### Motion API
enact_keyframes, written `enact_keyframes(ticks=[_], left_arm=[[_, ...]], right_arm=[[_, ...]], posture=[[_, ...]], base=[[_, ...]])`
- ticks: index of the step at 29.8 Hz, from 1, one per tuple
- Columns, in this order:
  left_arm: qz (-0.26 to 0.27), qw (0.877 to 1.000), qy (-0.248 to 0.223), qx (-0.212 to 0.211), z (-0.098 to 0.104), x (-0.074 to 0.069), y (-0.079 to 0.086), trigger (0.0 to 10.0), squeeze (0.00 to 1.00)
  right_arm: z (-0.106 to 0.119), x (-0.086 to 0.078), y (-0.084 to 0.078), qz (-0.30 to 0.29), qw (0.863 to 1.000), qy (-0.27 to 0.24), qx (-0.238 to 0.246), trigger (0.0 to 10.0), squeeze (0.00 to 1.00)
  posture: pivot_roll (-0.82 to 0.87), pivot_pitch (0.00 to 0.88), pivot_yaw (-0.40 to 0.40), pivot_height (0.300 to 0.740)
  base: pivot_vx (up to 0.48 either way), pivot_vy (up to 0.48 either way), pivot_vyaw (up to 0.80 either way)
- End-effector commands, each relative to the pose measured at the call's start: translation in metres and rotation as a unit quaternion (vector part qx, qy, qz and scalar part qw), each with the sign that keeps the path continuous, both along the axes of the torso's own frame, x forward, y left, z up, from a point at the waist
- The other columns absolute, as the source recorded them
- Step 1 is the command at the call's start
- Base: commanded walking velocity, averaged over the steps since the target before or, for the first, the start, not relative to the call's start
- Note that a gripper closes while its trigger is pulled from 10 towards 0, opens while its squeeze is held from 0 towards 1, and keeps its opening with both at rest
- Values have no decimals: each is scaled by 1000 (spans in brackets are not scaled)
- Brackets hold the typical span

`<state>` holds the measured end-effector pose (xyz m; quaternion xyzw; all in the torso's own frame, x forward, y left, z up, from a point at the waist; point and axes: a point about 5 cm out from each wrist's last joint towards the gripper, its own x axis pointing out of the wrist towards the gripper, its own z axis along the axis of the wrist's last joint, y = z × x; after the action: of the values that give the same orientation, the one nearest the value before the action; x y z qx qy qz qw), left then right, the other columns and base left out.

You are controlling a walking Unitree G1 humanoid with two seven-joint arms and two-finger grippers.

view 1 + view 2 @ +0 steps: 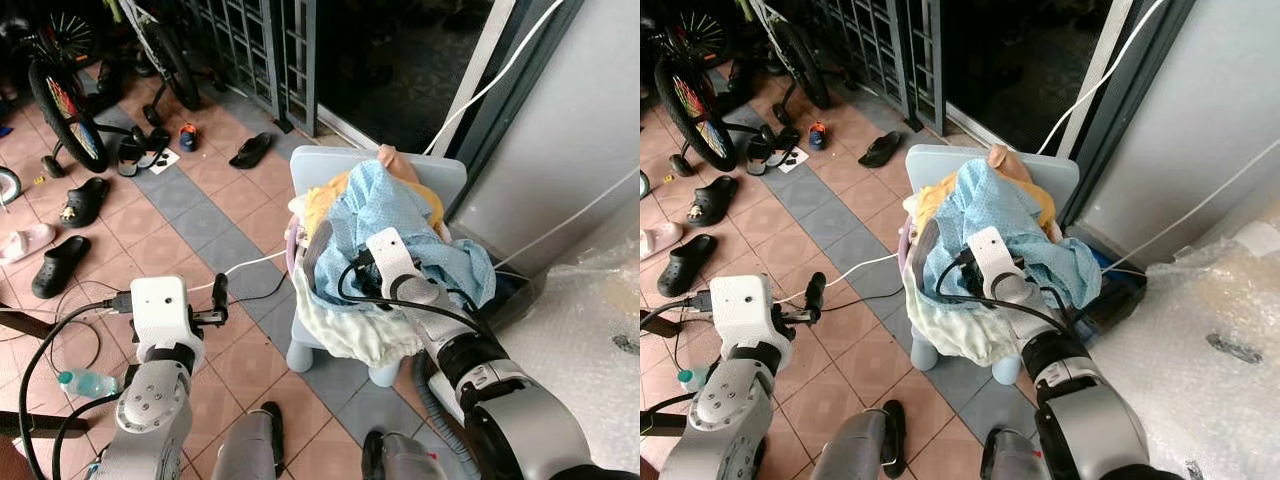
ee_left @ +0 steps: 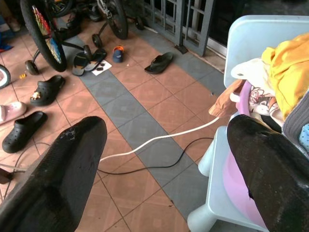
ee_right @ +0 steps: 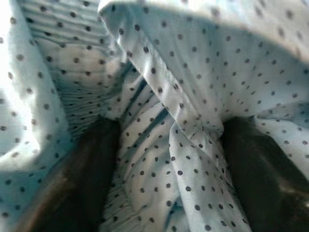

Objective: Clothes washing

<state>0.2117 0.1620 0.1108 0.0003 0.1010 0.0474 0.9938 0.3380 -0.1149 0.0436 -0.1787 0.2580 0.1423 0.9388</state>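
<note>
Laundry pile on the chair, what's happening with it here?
The robot's right claw is pushed into the blue dotted cloth on top of the laundry pile, fingers spread with fabric bunched between them, not yet closed. The pile sits in a pink basket on a pale blue chair. The left claw hovers open above the tiled floor beside the chair.

No text, label or number can be read on anything here
</note>
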Motion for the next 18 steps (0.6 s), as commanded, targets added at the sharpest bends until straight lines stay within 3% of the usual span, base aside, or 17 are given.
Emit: enact_keyframes(ticks=[1, 18], left_arm=[[8, 1000, 6, 3, 0, 0, 2, 10000, 0], [22, 1000, 1, -4, 0, 8, -2, 10000, 0]], right_arm=[[-5, -3, 2, 0, 1000, 16, 7, 0, 0], [-14, -8, 10, 37, 998, 40, 13, 0, 0]], posture=[[145, 211, -12, 740], [132, 195, -48, 740]], base=[[0, 0, 0], [0, 0, 0]])
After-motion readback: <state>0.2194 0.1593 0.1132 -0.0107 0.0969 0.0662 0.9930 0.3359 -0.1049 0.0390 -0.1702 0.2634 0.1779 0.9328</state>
